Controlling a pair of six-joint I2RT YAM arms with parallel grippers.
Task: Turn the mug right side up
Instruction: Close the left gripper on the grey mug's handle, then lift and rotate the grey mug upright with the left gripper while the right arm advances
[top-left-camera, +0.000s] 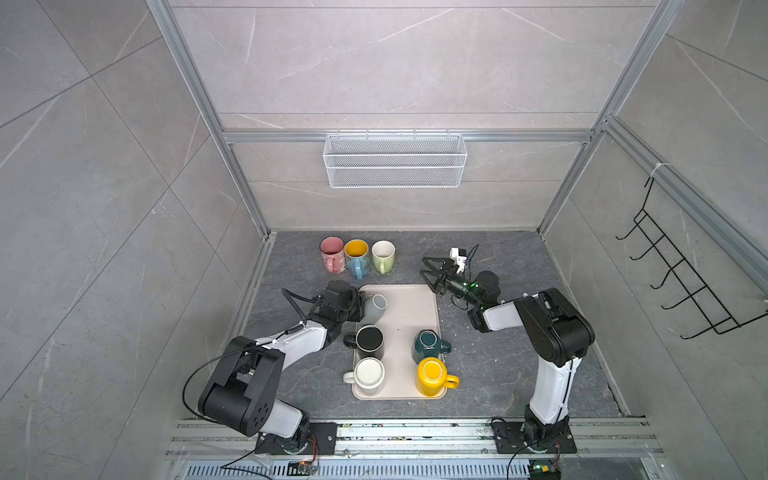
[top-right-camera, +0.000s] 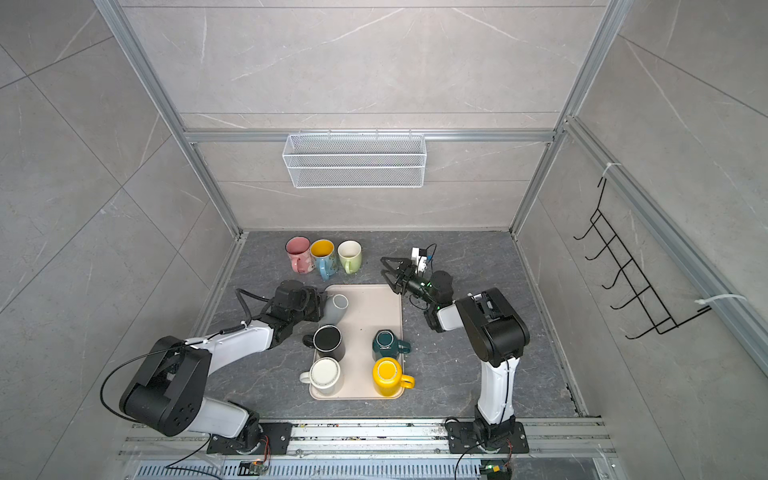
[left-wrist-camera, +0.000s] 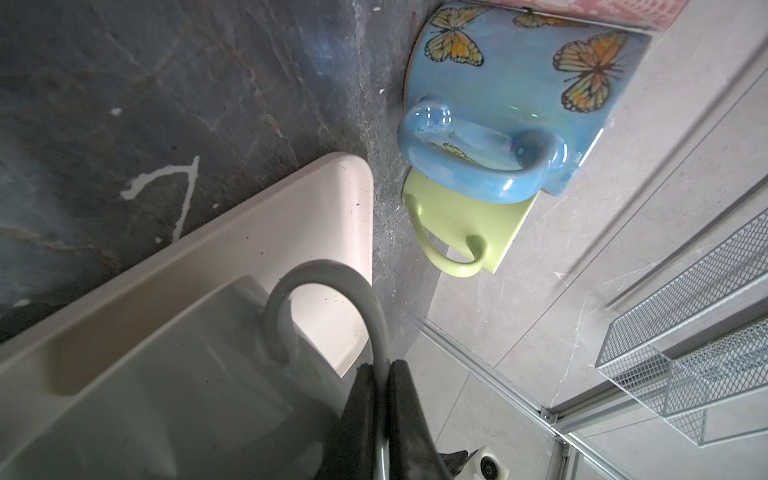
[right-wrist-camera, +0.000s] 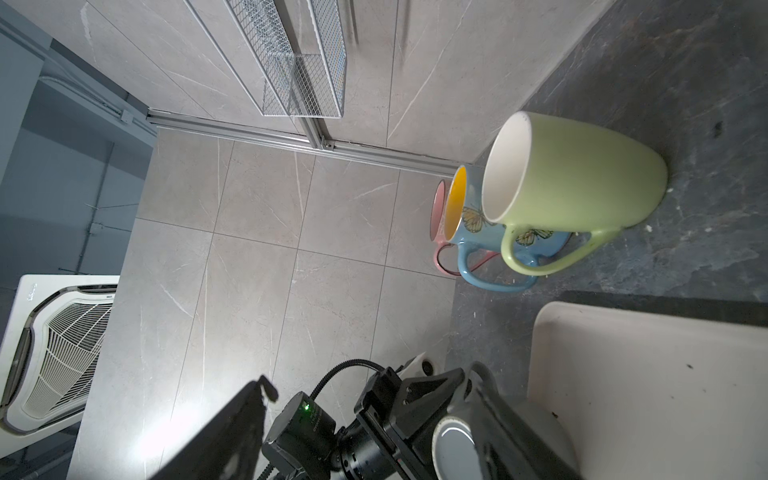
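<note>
The grey mug (top-left-camera: 374, 311) (top-right-camera: 336, 311) hangs tilted over the far left corner of the beige tray (top-left-camera: 411, 307) (top-right-camera: 374, 307). Its raised end points to the back right. My left gripper (top-left-camera: 356, 306) (top-right-camera: 319, 306) is shut on the mug's handle. In the left wrist view the two black fingers (left-wrist-camera: 401, 399) of that gripper (left-wrist-camera: 383, 368) pinch the thin grey handle loop (left-wrist-camera: 332, 270), with the mug body (left-wrist-camera: 187, 395) beside them. My right gripper (top-left-camera: 423, 267) (top-right-camera: 382, 266) (right-wrist-camera: 370, 382) hovers open and holds nothing, just off the tray's far right corner.
Black (top-left-camera: 369, 338), white (top-left-camera: 368, 374), teal (top-left-camera: 428, 345) and yellow (top-left-camera: 432, 374) mugs stand on the tray. Pink (top-left-camera: 331, 251), blue butterfly (top-left-camera: 357, 254) and green (top-left-camera: 383, 254) mugs stand upright in a row behind it. A wire basket (top-left-camera: 395, 160) hangs on the back wall.
</note>
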